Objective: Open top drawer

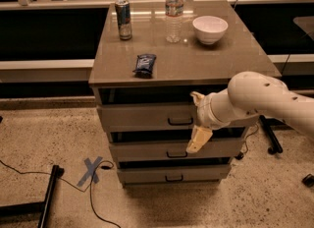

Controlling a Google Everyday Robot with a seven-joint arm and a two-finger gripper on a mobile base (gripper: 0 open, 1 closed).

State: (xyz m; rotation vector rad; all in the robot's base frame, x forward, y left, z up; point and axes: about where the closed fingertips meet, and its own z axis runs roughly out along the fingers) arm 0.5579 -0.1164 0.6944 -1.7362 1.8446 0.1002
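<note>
End effector (197, 119) wide open, empty, just right of top drawer (142, 116) handle (180, 121).

My arm (260, 99) is a fat, smooth white shell, rounded like a thick tube, with a few small dark dots along its upper side (screws or holes, I cannot tell which). Toward the wrist it narrows into a paler ring-shaped collar edged by a thin dark seam. My gripper (194, 121) has two cream-yellow fingers (198, 138), flat and tapering, set well apart. It is in front of the top drawer (142, 116), just right of its black handle (180, 121).
</note>
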